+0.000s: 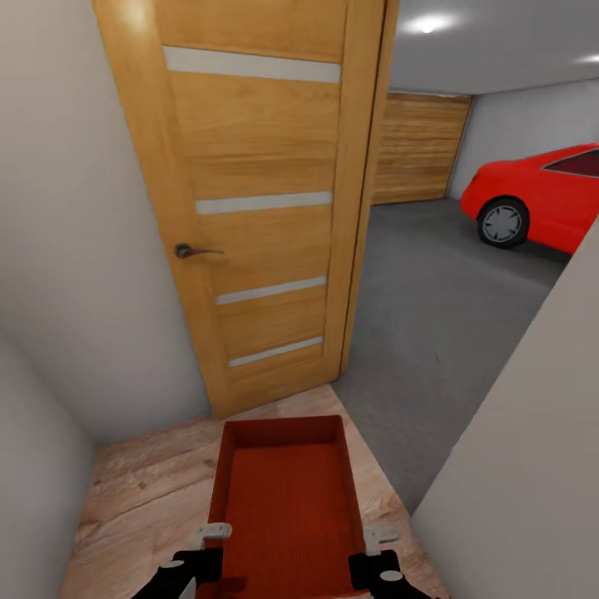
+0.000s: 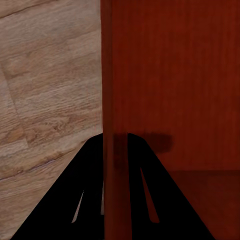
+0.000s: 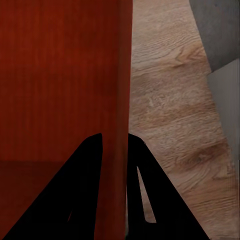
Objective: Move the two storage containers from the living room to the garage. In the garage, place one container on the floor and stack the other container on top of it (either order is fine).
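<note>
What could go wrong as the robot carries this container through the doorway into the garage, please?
The storage container is held only by its thin side walls, left gripper and right gripper each pinching one, so it might slip or tilt. The gap between the open door and the wall corner looks narrow; it could clip either.

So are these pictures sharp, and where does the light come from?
Head view: a bright ceiling light glares white above the grey concrete floor; the tall wooden door leans, looking distorted. Left wrist view: the left pincer is black silhouette, clamping the orange-red box-shaped bin's wall, slightly blurred. Right wrist view: the right pincer likewise.
</note>
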